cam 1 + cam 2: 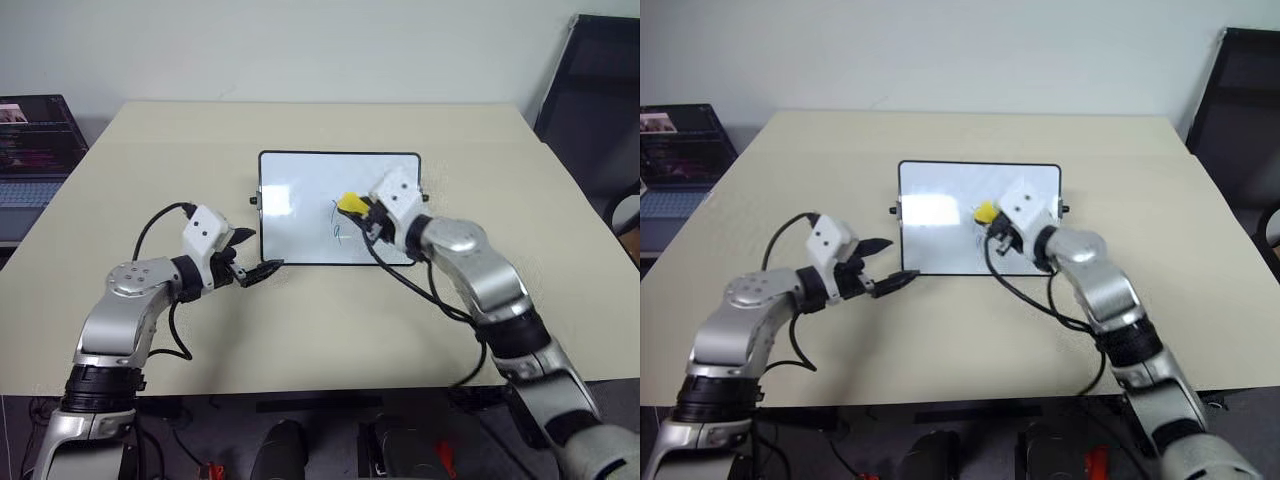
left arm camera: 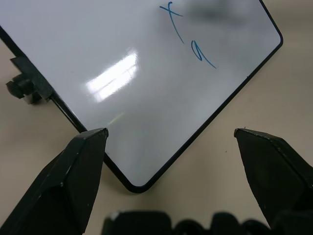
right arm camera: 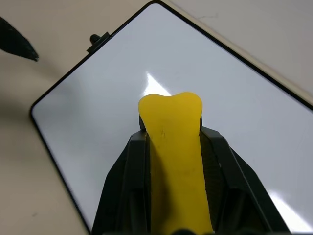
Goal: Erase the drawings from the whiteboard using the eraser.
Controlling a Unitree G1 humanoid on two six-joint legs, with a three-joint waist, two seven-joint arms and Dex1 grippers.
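Right tool (image 3: 171, 147) pinching soft yellow eraser (image 3: 173, 147), glossy whiteboard (image 1: 300, 180), left tool (image 2: 168, 139) wide.

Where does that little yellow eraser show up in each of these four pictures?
Left eye view: the eraser, over the whiteboard's right half, in the right gripper.
Right eye view: same place.
Left wrist view: not in it.
Right wrist view: centre, between the jaws.
Shared landmark: the whiteboard's black frame.

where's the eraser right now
The eraser is clamped in the right gripper, held over the middle of the whiteboard right beside the blue drawings, as the head views show.
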